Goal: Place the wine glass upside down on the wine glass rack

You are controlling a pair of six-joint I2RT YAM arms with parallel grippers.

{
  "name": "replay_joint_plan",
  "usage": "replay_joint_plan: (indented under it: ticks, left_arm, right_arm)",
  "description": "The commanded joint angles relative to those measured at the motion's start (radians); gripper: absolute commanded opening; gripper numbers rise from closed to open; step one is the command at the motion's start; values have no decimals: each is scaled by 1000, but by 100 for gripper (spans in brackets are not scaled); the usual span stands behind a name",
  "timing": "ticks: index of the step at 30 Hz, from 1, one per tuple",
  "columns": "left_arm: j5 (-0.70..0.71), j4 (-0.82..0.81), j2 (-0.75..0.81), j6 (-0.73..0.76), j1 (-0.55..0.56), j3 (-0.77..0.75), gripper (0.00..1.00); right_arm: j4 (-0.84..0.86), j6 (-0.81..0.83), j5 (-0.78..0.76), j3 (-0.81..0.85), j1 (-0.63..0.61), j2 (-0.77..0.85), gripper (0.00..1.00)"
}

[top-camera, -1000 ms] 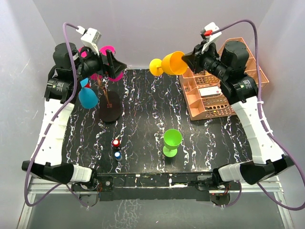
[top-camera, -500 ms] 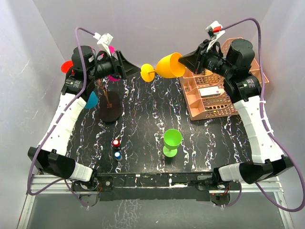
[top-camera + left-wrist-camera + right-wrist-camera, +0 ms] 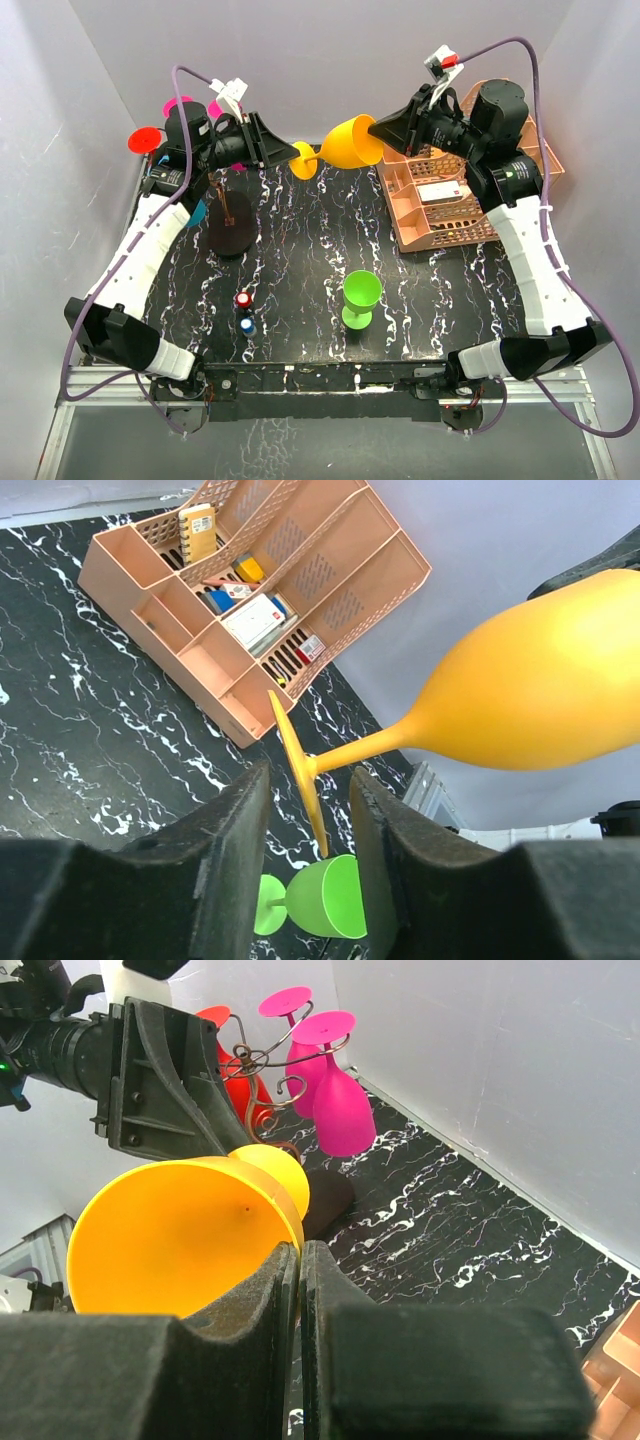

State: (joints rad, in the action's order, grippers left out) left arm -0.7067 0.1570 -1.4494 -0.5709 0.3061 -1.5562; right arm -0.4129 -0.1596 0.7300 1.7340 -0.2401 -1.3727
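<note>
While hanging sideways in the air over the far part of the table, the wine glass is pointing its foot at the left gripper and its mouth at the right gripper. Colour: orange-yellow. It is sitting well apart from the rack.

- right gripper: its fingers are pressing together on the bowl's rim, one inside the mouth and one outside, and are carrying the glass.
- left gripper: its fingers are standing partly open and straddling the foot, seen edge-on. A gap is showing on each side of the disc, so they are gripping nothing.
- rack: it is standing upright on its dark oval base at the far left, just beside the left arm.
- hanging glasses: two pink glasses and a red glass are hanging bowl-down from the rack's scroll arms. A blue glass is showing partly beside the left arm; whether it is hanging on the rack I cannot tell.
- green glass: it is standing upright on the table, near the front centre.
- basket: peach, it is sitting at the far right and holding small items in its compartments.
- small objects: one red and one blue, they are sitting near the front left and are too small to identify.
</note>
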Motion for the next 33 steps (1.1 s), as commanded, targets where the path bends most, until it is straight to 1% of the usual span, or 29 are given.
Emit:
replay_joint_plan:
  ticks: [1, 10, 23, 29, 30, 33]
  left_arm:
    - [-35, -39, 9, -30, 8, 4, 34]
    - [-18, -5, 9, -40, 10, 7, 34]
    - [-2, 26, 0, -40, 11, 2, 26]
    - [-9, 19, -3, -48, 12, 6, 17]
    - [-9, 19, -3, -48, 10, 5, 14]
    - [-5, 14, 1, -46, 10, 6, 0]
  right_arm:
    - [84, -3, 6, 25, 4, 6, 8]
    - [88, -6, 7, 32, 2, -6, 8]
    - [88, -5, 11, 35, 4, -10, 8]
    - [102, -11, 29, 23, 3, -14, 7]
    - [103, -10, 31, 21, 3, -14, 8]
    - [112, -9, 30, 1, 3, -8, 8]
